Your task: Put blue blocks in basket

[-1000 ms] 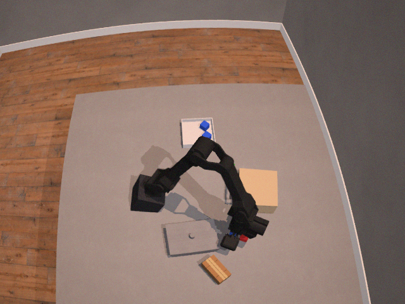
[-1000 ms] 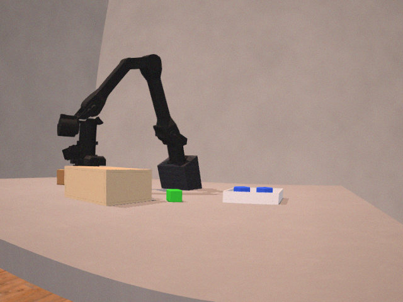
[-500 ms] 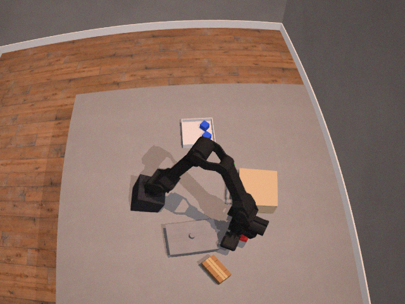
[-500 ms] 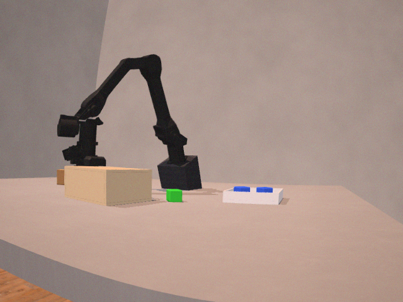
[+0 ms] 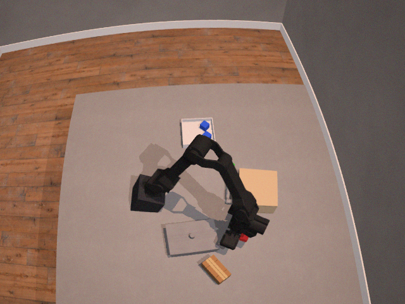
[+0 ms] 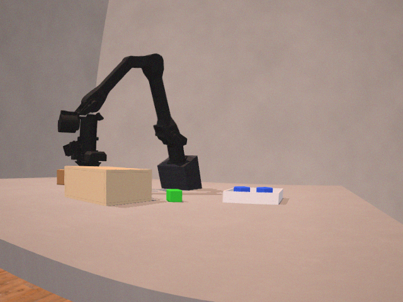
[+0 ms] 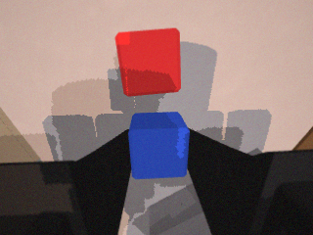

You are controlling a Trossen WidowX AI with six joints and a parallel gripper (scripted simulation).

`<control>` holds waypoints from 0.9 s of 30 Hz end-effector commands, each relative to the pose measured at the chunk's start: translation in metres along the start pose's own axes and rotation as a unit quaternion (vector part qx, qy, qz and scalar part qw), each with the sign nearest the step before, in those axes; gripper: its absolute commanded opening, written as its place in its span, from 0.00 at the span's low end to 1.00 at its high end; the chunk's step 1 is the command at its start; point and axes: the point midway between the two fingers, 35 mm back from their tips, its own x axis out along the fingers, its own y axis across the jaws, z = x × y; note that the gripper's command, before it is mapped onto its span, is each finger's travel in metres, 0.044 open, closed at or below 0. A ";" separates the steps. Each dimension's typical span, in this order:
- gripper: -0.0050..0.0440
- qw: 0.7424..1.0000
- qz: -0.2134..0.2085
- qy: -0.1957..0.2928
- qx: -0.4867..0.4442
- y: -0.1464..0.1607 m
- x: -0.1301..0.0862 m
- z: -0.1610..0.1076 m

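In the wrist view my gripper (image 7: 156, 134) is shut on a blue block (image 7: 157, 145), which sits between the two dark fingers. A red block (image 7: 149, 61) lies just beyond it on the table. In the top view the gripper (image 5: 233, 240) is low at the front of the table, with the red block (image 5: 243, 237) beside it. The held block is hidden by the arm there. The white basket (image 5: 197, 130) stands upright at the back and holds two blue blocks (image 5: 204, 124) (image 5: 207, 134). It also shows in the exterior view (image 6: 252, 195).
A tan box (image 5: 259, 189) stands right of the arm and hides the gripper tips in the exterior view (image 6: 107, 184). A flat grey panel with a knob (image 5: 189, 237) lies left of the gripper. A striped wooden block (image 5: 216, 268) lies in front. A green block (image 6: 174, 195) sits by the tan box.
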 end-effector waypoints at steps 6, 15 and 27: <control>0.10 1.000 -0.001 -0.004 -0.003 0.000 -0.031 0.002; 0.10 1.000 -0.001 -0.004 -0.003 0.000 -0.091 0.001; 0.10 0.999 -0.002 -0.004 -0.036 0.008 -0.115 -0.006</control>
